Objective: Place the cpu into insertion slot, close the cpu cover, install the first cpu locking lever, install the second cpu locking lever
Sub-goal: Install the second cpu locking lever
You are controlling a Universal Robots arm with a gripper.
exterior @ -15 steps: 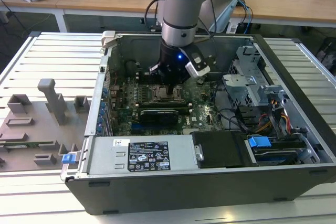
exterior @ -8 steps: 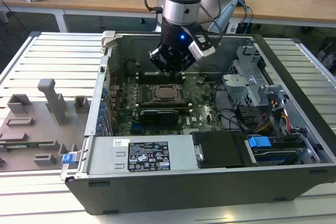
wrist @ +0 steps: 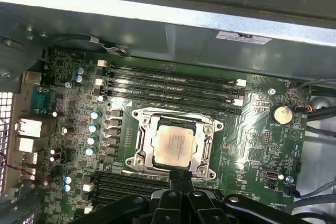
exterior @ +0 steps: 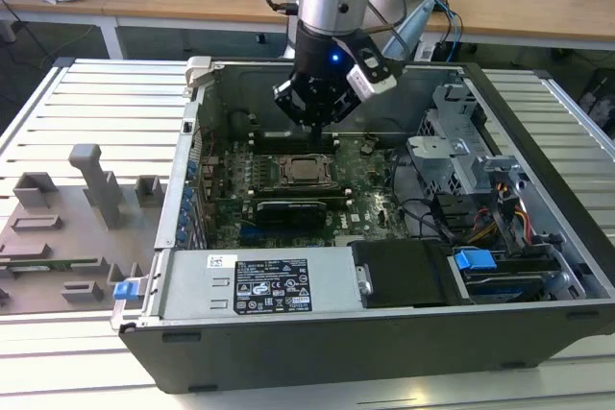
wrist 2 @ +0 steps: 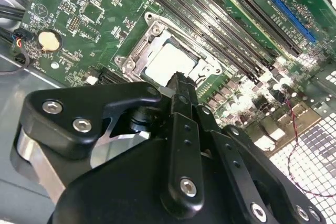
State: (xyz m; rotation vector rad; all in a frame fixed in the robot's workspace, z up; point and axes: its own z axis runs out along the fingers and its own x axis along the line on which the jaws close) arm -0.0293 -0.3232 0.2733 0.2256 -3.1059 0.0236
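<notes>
The gripper hangs inside the open computer case, just past the far edge of the insertion slot in the exterior view. Its black fingers are pressed together with no gap between them, and nothing is held between their tips. In the second wrist view the gripper has its tips at the edge of the insertion slot; in the first wrist view the gripper sits at the socket's rim.

The cpu lies flat in the insertion slot, its silver-grey top showing through the square window of the cpu cover, which lies down over the chip's edges. In the second wrist view the cpu shows pale and bright inside the steel frame.

Long memory slots run along two opposite sides of the socket on the green motherboard, and a round coin battery sits near a corner of the board. In the exterior view, a grey power supply lies along the near side of the case, with a grey fixture tray well apart at the exterior view's left.
</notes>
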